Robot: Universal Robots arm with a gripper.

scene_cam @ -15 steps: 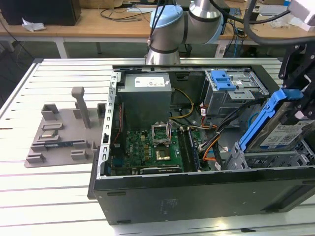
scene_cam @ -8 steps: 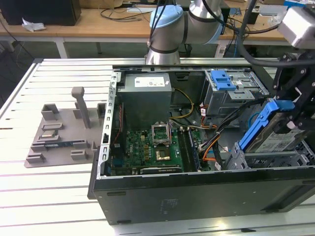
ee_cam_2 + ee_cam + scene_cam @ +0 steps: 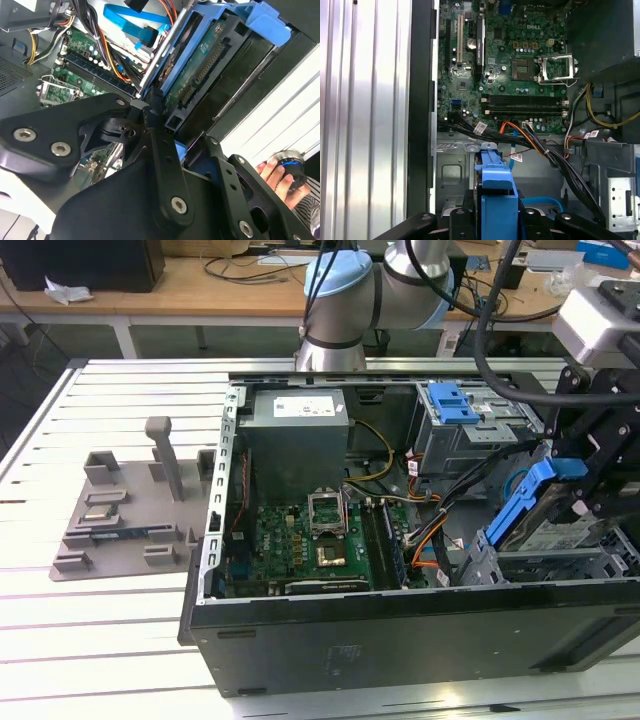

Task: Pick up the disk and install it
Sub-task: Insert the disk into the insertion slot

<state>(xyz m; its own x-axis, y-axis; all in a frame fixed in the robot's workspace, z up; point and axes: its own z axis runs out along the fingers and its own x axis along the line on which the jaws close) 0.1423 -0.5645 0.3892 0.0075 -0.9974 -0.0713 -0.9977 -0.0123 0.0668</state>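
Note:
The disk (image 3: pixel 540 512), a silver drive in a bright blue carrier, hangs tilted over the metal drive cage (image 3: pixel 590 562) at the exterior view's right end of the open computer case (image 3: pixel 400 630). My black gripper (image 3: pixel 585 485) is shut on the disk's upper end. In the second wrist view the disk (image 3: pixel 210 60) shows its green circuit side and blue frame beyond the black fingers (image 3: pixel 160 150). In the first wrist view the blue carrier (image 3: pixel 495 195) sits between the fingers (image 3: pixel 457 220), above the bare metal bay floor (image 3: pixel 452 175).
Inside the case are a grey power-supply box (image 3: pixel 297 435), the green motherboard (image 3: pixel 310 540) and orange, black and blue cables (image 3: pixel 430 540) close to the cage. A blue latch (image 3: pixel 452 402) sits on the upper bay. A grey fixture (image 3: pixel 125 515) lies on the slatted table. A person's hand (image 3: pixel 277 175) is nearby.

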